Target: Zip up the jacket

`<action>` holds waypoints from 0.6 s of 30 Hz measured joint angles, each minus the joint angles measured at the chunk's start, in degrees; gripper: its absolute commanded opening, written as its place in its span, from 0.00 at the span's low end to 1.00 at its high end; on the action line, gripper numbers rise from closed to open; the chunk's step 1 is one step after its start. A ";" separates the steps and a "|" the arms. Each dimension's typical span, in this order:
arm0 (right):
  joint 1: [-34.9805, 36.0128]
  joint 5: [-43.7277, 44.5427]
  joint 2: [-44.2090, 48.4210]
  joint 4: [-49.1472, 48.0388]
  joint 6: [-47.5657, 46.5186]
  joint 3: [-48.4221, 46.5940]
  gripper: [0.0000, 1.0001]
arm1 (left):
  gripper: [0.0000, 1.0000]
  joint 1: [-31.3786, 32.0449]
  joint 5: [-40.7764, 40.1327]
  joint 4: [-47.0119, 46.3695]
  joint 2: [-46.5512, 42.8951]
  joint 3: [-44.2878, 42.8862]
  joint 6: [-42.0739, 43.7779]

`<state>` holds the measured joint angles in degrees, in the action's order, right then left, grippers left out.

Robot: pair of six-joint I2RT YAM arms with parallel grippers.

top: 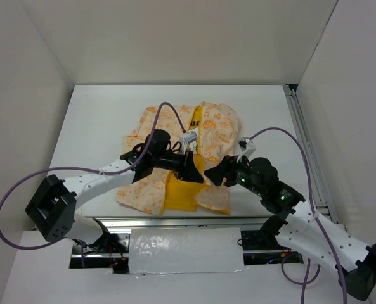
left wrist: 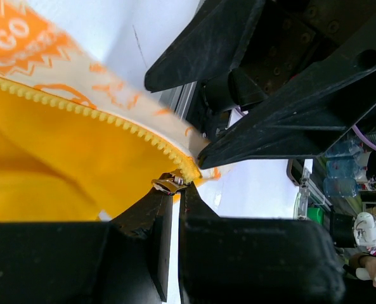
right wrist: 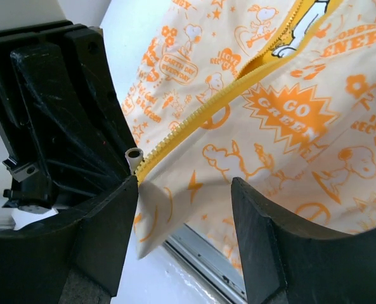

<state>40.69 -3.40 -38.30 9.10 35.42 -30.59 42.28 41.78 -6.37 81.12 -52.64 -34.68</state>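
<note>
**One jacket (top: 218, 130), two grippers.**
Cream-peach, orange-printed, yellow-lined (front unzipped); left gripper (left wrist: 175, 190) pinches the zipper pull (left wrist: 168, 184), right gripper (right wrist: 184, 190) gapes wide around the hem corner (right wrist: 168, 218).

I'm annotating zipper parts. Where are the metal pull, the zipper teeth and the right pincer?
Metal pull (left wrist: 170, 184): left wrist view, its shiny middle.
Zipper teeth (left wrist: 80, 109): left wrist view, mid-row.
Right pincer (right wrist: 184, 190): right wrist view, between its fingertips.

White perforated arms (top: 105, 177) — black pincers (top: 191, 166), looping purple cables (top: 276, 129).
</note>
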 measured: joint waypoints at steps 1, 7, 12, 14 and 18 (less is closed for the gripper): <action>0.00 -0.02 0.68 0.61 -0.26 -0.31 0.68 | 0.00 0.00 0.00 0.07 0.00 0.04 0.02; 0.02 -0.50 -0.90 4.76 1.07 -2.10 0.73 | 0.00 0.17 -0.39 0.68 0.00 0.39 0.00; 0.00 -2.97 -2.56 5.86 5.35 -1.92 0.74 | 0.00 0.72 -1.36 1.27 -0.46 1.40 -0.02; 0.00 -4.02 -2.49 4.70 7.02 -1.01 0.71 | 0.00 1.18 -1.84 1.46 -1.01 1.90 -0.07; -0.90 -7.61 -2.32 -0.15 10.54 2.71 0.58 | 0.00 2.29 -3.65 2.69 -1.53 2.43 -0.22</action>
<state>39.79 -11.00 -40.62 8.95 45.95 -27.88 44.58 38.13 -3.68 79.59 -50.22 -34.89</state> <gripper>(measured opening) 0.632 0.150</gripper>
